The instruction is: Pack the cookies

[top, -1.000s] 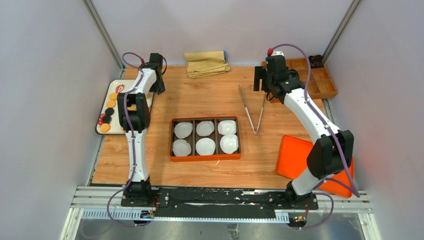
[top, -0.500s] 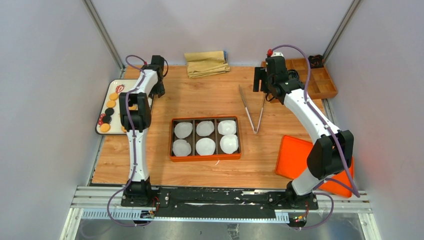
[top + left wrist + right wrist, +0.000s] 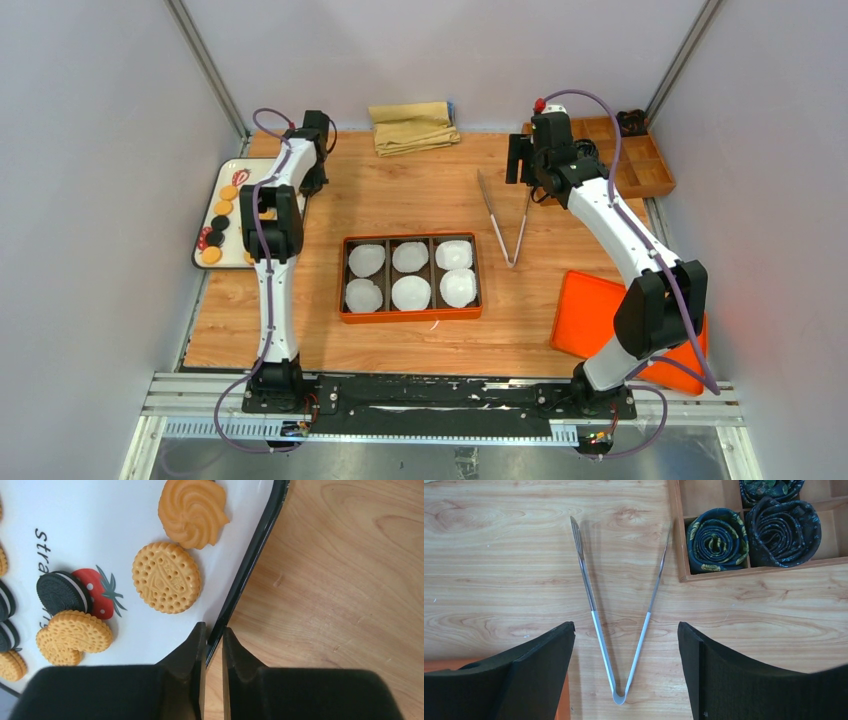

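The cookies lie on a white tray [image 3: 228, 250] at the table's left edge. In the left wrist view a golden dotted cookie [image 3: 166, 577], a swirl cookie [image 3: 192, 511] and a black sandwich cookie [image 3: 62, 592] rest on the tray [image 3: 90, 525]. My left gripper [image 3: 212, 630] is at the tray's right side [image 3: 306, 188], its jaws pinched on the tray's black rim [image 3: 250, 565]. My right gripper [image 3: 626, 627] hangs open above metal tongs [image 3: 598, 635], at the back right [image 3: 530, 172], holding nothing.
An orange box [image 3: 410, 317] with six white paper cups sits mid-table. Tongs [image 3: 505, 215] lie right of it. An orange lid [image 3: 590, 310] lies at the front right. A folded cloth [image 3: 413, 127] and a wooden organiser [image 3: 640, 170] with rolled ties [image 3: 716, 540] are at the back.
My left gripper has narrowed from wide open to pinching the tray's rim, and its wrist has shifted slightly. The right arm has stayed in place.
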Controlling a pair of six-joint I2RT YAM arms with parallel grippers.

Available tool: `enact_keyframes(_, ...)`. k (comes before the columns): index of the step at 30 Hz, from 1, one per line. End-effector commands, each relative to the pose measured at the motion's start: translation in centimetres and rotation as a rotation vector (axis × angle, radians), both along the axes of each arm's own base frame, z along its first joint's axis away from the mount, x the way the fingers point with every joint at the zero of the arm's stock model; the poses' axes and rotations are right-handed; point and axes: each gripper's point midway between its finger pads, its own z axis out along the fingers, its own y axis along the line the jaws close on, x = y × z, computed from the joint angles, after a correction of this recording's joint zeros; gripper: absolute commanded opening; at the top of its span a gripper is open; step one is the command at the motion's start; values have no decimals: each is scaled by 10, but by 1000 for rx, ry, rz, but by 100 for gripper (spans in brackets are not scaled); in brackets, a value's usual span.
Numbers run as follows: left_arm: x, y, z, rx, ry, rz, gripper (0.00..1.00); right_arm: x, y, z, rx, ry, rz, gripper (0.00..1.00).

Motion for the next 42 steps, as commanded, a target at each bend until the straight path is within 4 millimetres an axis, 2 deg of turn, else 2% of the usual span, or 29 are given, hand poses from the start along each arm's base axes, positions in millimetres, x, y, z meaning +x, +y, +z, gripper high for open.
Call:
enact_keyframes(1,-14,-13,-28,-67,83,-7,8,-2,0,-2,23,7,-6,80)
enact_keyframes(3,-14,-20,-28,-99,82,-17,0,-3,1,-3,27,9,-4,80)
enact_keyframes(6,-13,-30,-23,-134,72,-39,0,-4,1,-2,30,8,-7,80)
enact_keyframes(10,-7,-60,-11,-168,48,-116,0,-4,1,-2,37,7,-8,80)
enact_keyframes(16,2,-137,7,-252,6,-282,0,-8,-1,-1,32,4,-13,79)
enact_keyframes(20,0,-192,13,-305,-2,-416,0,-11,-5,1,23,-2,-20,79)
enact_keyframes(25,-14,-238,14,-308,9,-523,0,-16,-6,-1,21,1,-18,79)
enact_keyframes(28,-23,-250,11,-309,27,-550,0,-19,-7,-2,20,3,-18,79)
enact_keyframes(34,-48,-253,0,-304,92,-572,0,-26,-7,-8,25,18,-8,79)
enact_keyframes(42,-83,-254,-26,-321,191,-615,0,-41,5,-42,33,147,47,77)
